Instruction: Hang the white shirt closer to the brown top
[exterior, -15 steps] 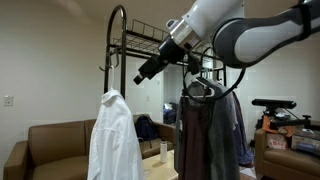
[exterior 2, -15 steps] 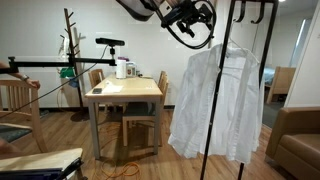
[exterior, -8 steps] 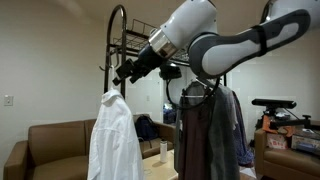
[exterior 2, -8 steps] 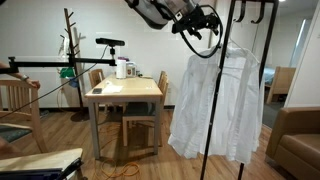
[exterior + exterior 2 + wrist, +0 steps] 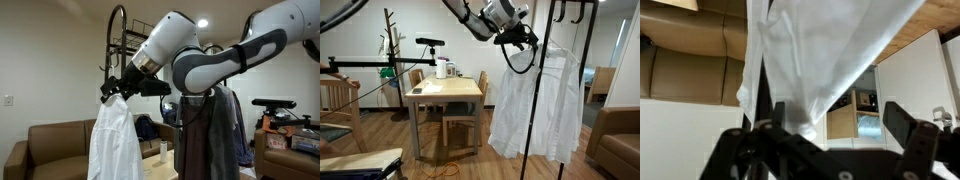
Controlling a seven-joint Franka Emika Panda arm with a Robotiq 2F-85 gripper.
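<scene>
The white shirt (image 5: 115, 135) hangs at the left end of a black clothes rack (image 5: 117, 30). It also shows in an exterior view (image 5: 540, 100). The brown top (image 5: 203, 130) hangs further right on the same rack, under the arm. My gripper (image 5: 110, 88) is at the shirt's collar and shoulder, just below the rack's curved end; it also shows in an exterior view (image 5: 520, 38). In the wrist view the gripper (image 5: 835, 125) is open. The shirt fabric (image 5: 810, 50) hangs against the left finger (image 5: 765, 128), and the right finger (image 5: 910, 125) stands apart.
A brown sofa (image 5: 50, 145) stands behind the shirt. A wooden table (image 5: 445, 92) with chairs, a wooden coat stand (image 5: 390, 40) and a camera on a horizontal bar (image 5: 428, 42) stand beyond the rack. Darker garments (image 5: 238, 130) hang beside the brown top.
The arm has swung from above the brown top across to the white shirt and lowered, so the gripper now sits at the shirt's collar. The shirt has not moved along the rack.
</scene>
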